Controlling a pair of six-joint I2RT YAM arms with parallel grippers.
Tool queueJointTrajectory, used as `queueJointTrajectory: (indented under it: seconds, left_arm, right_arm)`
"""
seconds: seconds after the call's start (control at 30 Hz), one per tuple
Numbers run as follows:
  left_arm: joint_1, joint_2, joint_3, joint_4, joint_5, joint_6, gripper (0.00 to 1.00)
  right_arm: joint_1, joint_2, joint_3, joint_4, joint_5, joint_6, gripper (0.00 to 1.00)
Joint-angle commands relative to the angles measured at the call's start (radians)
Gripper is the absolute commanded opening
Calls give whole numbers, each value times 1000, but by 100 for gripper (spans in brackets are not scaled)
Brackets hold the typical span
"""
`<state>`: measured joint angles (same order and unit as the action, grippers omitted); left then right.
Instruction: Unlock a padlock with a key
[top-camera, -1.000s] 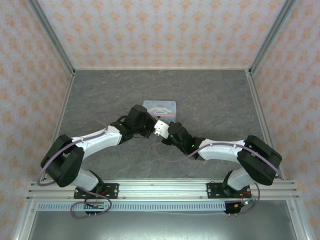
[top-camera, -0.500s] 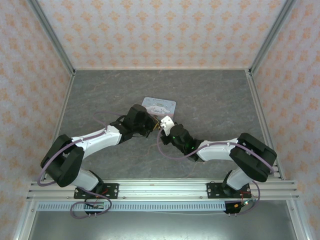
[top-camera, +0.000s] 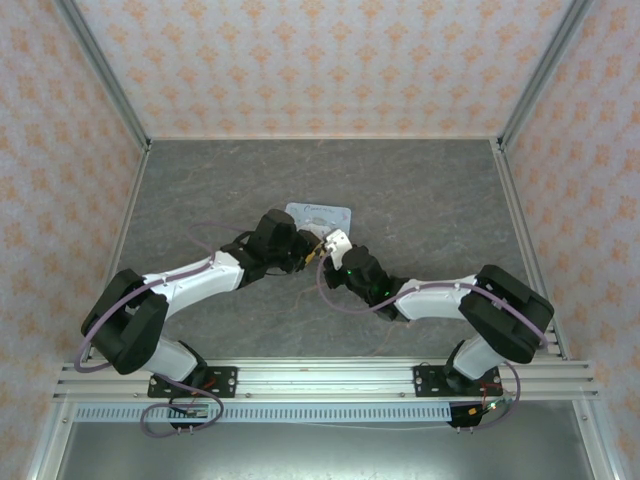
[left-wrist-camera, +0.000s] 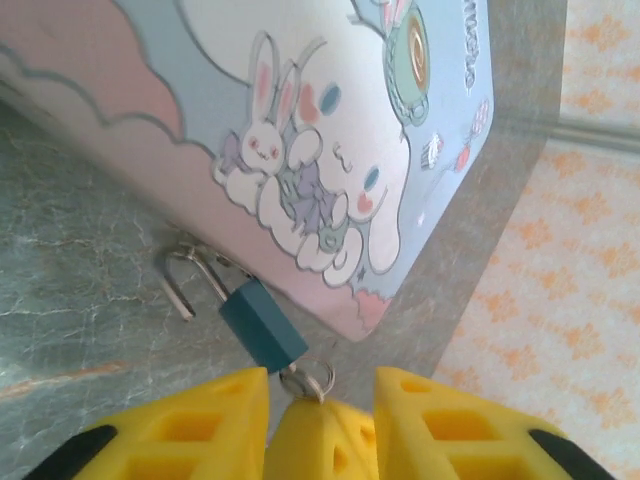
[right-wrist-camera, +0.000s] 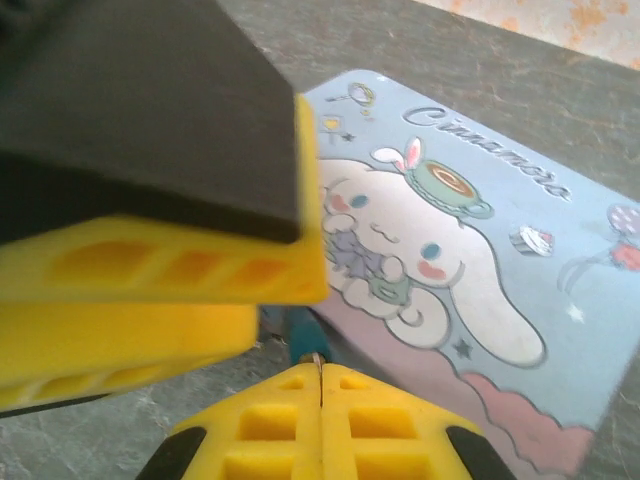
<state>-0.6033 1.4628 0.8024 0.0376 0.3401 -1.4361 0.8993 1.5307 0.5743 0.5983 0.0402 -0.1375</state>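
**Key stage of unlocking, wrist and overhead views.** Nearest, the yellow-fingered right gripper (right-wrist-camera: 320, 405) had its fingers pressed together on the thin silvery key (left-wrist-camera: 309, 379), whose wire ring showed at their tips. The yellow-fingered left gripper (left-wrist-camera: 322, 392) had its fingers apart, 1 on each side of those tips, holding nothing. Just beyond, at 12 o'clock from the right gripper, the small dark teal metal padlock (left-wrist-camera: 262, 323) hung on the key above the grey stone-patterned table (top-camera: 430, 190). Its steel shackle (left-wrist-camera: 187, 275) pointed to 10 o'clock in the left wrist view. Farthest, the flat pale blue cartoon-printed tin box (left-wrist-camera: 330, 140) sat beyond the padlock.

Step judged in hand: the key seated in the keyhole, with the turn already done. The next move would call for no further twist of the right wrist. The shackle had sprung open.

Count: 2 grippers, 1 padlock, 1 key, 1 tin box.
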Motion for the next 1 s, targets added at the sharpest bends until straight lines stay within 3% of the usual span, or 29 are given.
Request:
queueJointTrajectory:
  seconds: [0.0, 0.37, 0.63, 0.97]
  left_arm:
    - [-2, -31, 6, -38, -18, 24, 42]
    - [110, -102, -35, -129, -18, 113, 62]
    - [238, -131, 11, -243, -24, 275, 76]
    - [319, 59, 162, -288, 29, 462, 81]
  right_arm:
    - [-7, 13, 22, -39, -8, 88, 0]
    - [-9, -7, -16, -51, -40, 235, 0]
    - [-31, -27, -80, 50, -84, 582, 0]
    - [-67, 17, -126, 105, -178, 985, 0]
